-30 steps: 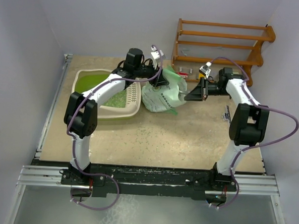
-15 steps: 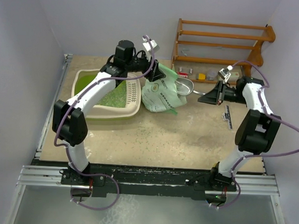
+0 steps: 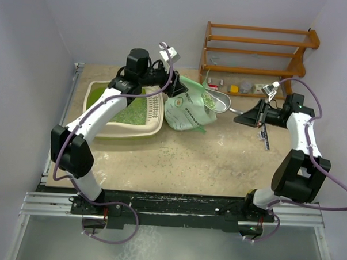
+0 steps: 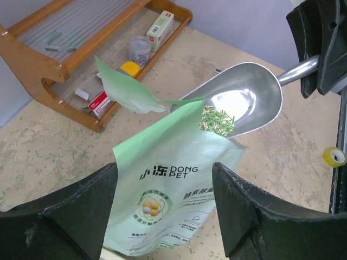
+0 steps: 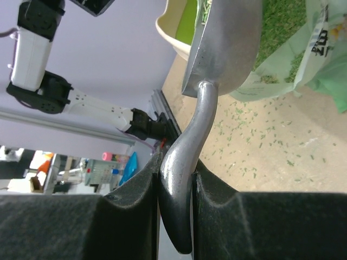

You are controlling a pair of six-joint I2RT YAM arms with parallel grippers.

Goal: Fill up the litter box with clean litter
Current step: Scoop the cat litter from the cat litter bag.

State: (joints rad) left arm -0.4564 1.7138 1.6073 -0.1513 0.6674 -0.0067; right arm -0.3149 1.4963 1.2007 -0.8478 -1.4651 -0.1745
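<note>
Loose, spill-prone litter (image 4: 217,120) is best carried level in the scoop (image 4: 255,89) beside the bag (image 4: 168,206), handle pinched by right fingers (image 5: 124,216); left fingers (image 4: 70,216) are spread.

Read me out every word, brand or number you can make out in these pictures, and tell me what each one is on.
"DONG PET", after Chinese characters that look like "小冻": front of the pale green bag.
Smaller Chinese lines lower on that bag: too small to read.
Small white box on the wooden shelf: print too blurred to read.
Metal scoop: no marking seen.
</note>
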